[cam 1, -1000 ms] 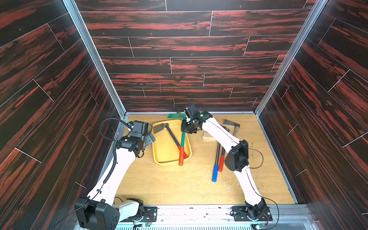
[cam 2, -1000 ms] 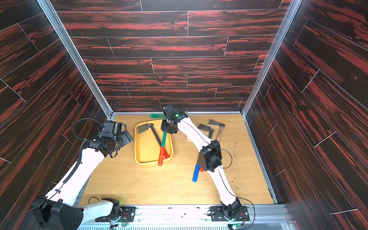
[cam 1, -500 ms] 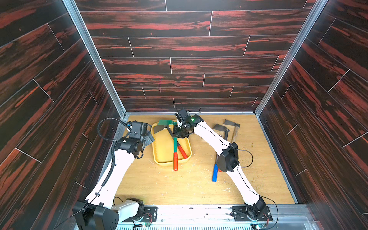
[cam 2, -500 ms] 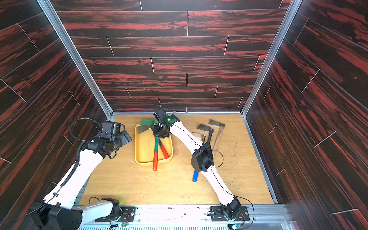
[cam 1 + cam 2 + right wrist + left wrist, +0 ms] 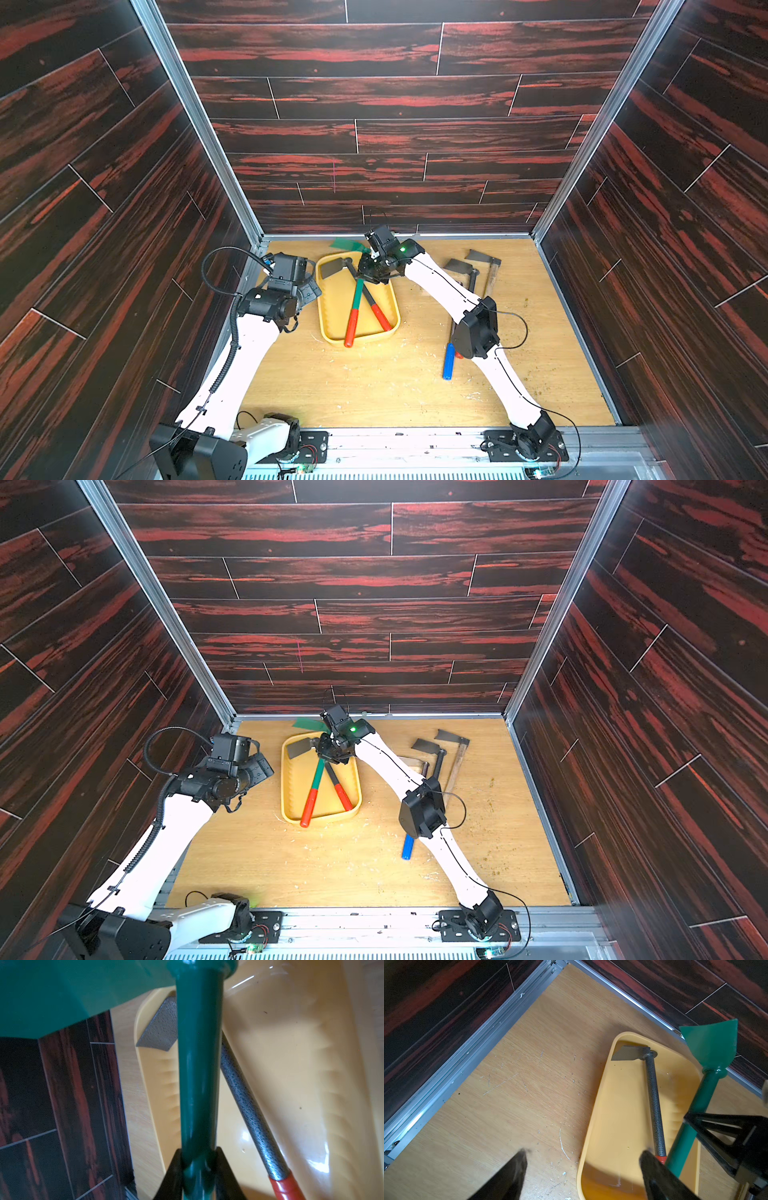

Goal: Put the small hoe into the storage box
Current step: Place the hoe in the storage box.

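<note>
R pincer [image 5: 198, 1161] clenched on green hoe [image 5: 357, 293] over storage box [image 5: 333, 309]; L pincer [image 5: 584, 1154] released.

Dark red-streaked plank walls [image 5: 395, 99] and aluminium corner rails [image 5: 199, 124] enclose a light wooden tabletop [image 5: 353, 386] scattered with pale chips [image 5: 471, 395]

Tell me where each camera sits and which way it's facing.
Top views: high over the robot's base side, looking down at the table; the left arm and right arm both show.
Left wrist: on the left arm, facing down at the table and storage box; the open left gripper shows.
Right wrist: on the right arm, looking along the green hoe clamped in the right gripper.
Shared: both wrist views show the grey hoe lying in the box.
</note>
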`<state>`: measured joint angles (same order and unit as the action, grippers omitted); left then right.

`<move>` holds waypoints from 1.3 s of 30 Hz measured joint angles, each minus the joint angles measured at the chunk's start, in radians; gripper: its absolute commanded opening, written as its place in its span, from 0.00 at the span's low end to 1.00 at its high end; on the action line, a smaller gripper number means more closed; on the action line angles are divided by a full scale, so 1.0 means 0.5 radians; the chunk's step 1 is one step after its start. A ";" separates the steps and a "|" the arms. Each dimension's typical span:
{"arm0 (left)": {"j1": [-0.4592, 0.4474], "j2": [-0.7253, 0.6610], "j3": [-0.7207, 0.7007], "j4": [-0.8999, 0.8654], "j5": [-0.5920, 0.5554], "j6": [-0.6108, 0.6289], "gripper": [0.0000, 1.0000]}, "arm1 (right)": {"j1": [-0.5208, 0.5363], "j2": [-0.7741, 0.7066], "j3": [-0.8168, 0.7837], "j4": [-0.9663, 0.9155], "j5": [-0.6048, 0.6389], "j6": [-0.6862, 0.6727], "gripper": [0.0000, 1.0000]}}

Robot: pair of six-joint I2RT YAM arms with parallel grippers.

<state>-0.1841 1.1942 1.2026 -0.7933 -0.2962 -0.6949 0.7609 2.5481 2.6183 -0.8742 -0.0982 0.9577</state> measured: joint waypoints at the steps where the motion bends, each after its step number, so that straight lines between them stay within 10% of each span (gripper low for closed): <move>1: 0.000 -0.005 0.000 0.000 0.001 0.000 0.89 | 0.003 0.011 0.000 0.024 0.010 0.029 0.04; 39: 0.000 -0.052 0.000 -0.013 0.002 0.021 0.89 | 0.050 0.104 -0.052 0.013 0.423 0.425 0.02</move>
<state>-0.1841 1.1683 1.2026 -0.7998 -0.2955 -0.6846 0.7856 2.5999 2.5923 -0.8677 0.1131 1.1702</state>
